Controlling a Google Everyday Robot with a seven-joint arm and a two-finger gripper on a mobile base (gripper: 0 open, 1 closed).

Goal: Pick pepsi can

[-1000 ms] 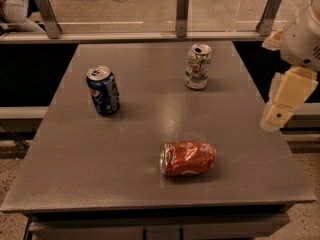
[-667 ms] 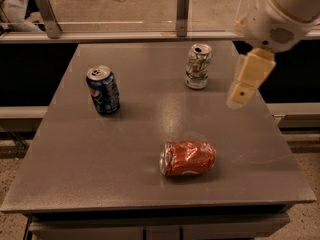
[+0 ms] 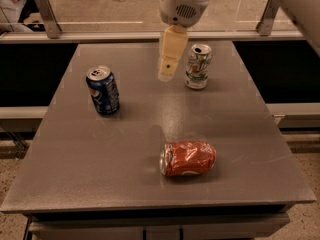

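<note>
**Pepsi can lies left of gripper**

Gripper [image 3: 166, 71] hangs over the table's [image 3: 260, 149] far centre, just left of the dented white-and-green can [image 3: 198, 66]. Whether it is open or closed: cannot tell. Pepsi can [image 3: 103, 90] stands upright, long axis vertical, well apart to the gripper's left and slightly nearer. Judgement: next move goes leftward and down.

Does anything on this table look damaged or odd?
The red-orange can near the front is crushed, lying on its side. The white-and-green can at the back looks dented but upright. The pepsi can stands intact. The gripper hangs beside the white-and-green can.
</note>
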